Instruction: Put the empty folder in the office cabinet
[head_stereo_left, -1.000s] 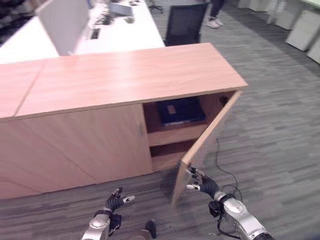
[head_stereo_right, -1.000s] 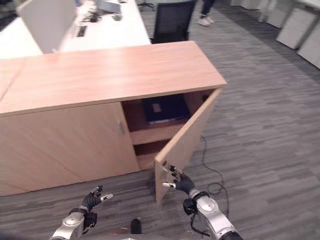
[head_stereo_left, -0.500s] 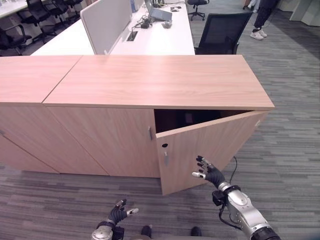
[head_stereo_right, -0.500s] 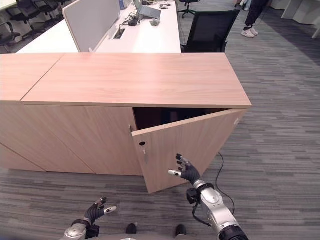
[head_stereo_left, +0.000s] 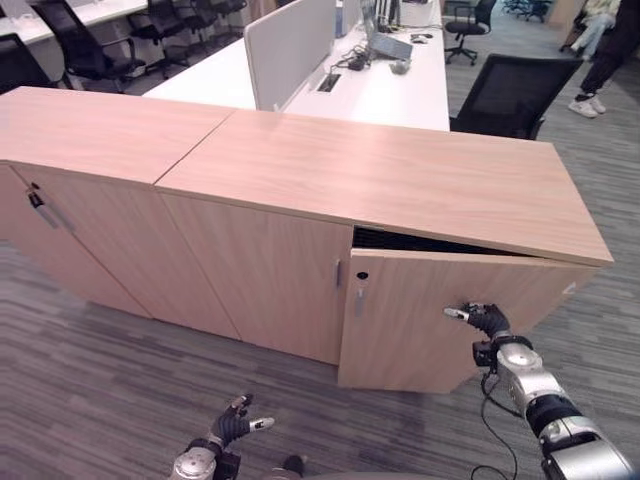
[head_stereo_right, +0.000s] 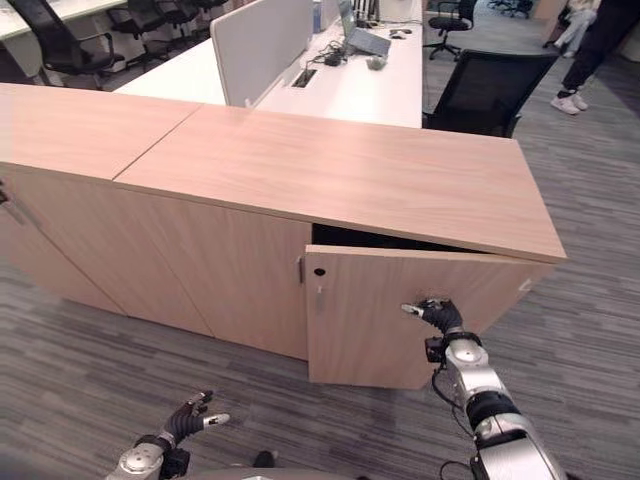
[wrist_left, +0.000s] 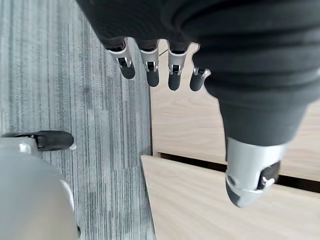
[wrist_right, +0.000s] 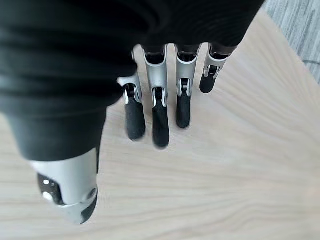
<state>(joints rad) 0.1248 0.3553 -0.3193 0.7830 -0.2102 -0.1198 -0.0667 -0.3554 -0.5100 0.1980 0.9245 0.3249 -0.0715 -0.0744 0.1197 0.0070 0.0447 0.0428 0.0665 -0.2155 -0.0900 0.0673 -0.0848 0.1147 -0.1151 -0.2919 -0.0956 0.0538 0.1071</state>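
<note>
Right hand (head_stereo_left: 484, 319) sits at the right of the frame, arm rising from the lower right corner, fingers (wrist_right: 159, 120) straight. Left hand (head_stereo_left: 231, 424) hangs at the bottom edge, fingers loosely spread.

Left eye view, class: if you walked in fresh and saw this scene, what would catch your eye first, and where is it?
First, the cabinet door, ajar at the right end of the long wooden office cabinet, with a dark gap along its top. The robot's right hand lies against the door's front, fingers straight on the wood. Low in the foreground, the left hand hangs open above the grey carpet.
</note>
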